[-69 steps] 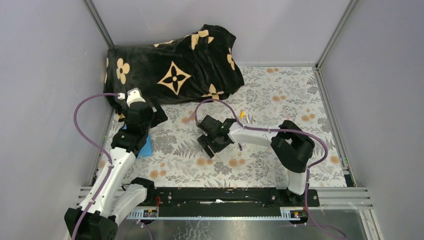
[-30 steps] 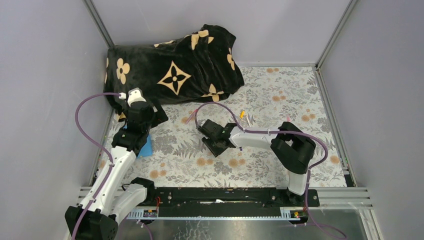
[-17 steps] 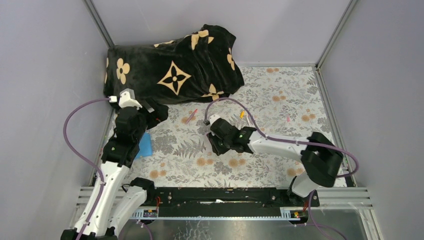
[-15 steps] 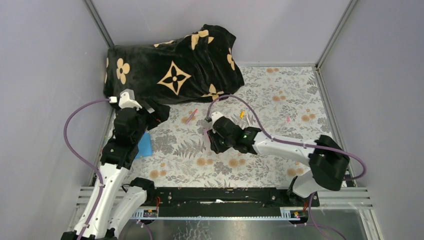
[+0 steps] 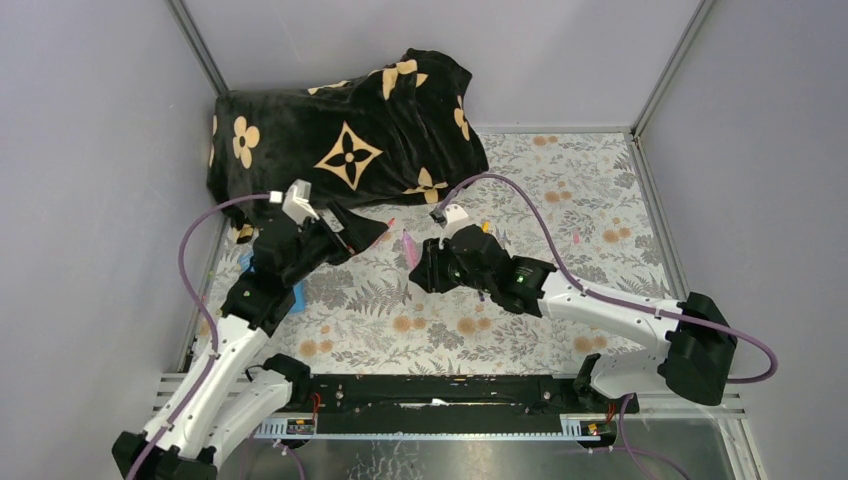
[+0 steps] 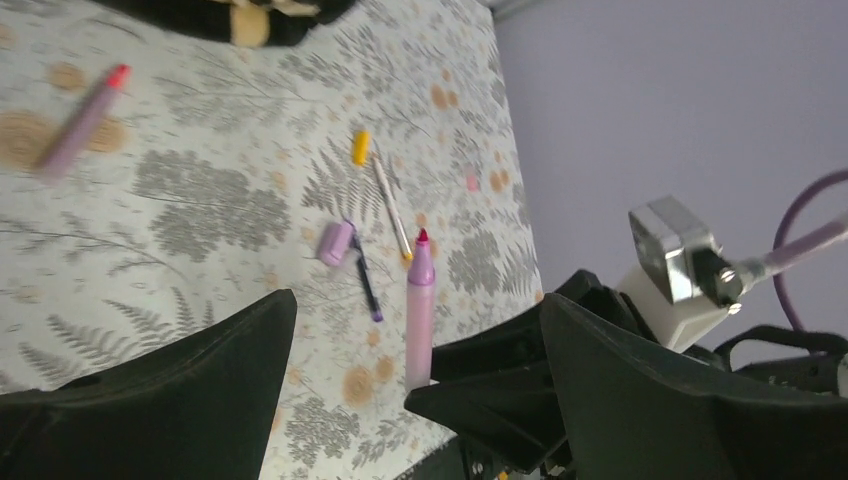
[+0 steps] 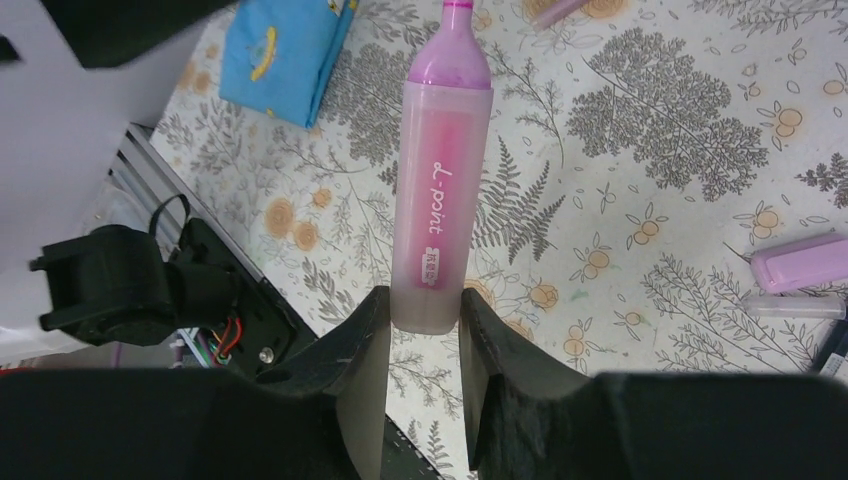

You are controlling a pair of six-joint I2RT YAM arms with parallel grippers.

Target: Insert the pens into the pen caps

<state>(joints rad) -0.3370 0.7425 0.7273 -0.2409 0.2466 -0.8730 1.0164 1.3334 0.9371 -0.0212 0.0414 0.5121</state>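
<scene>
The right claw (image 7: 425, 312) is partly closed on the bottom end of a pink pen (image 7: 440, 190), which stands straight out from its fingers with the nib end free, above the middle of the surface (image 7: 650, 120). The left claw (image 6: 415, 305) is spread wide and holds nothing; from above it sits at about 9 o'clock of the pen.

The main risk, as I judge it, is the grip. The barrel is smooth, glossy, frosted plastic, round and tapered, and it is pinched only at its tail, so any sideways push on the nib could swing it or let it slip. Bringing the two claws close could also end in a knock.

In the left wrist view a stubby lilac cap (image 6: 336, 243) lies at 9 o'clock of the nib, touching or just beside a thin dark blue pen (image 6: 366, 288). It is small and round and would likely roll or skid on the flat floral cloth if nudged. A slim white pen (image 6: 392, 205) lies at 11 o'clock.
</scene>
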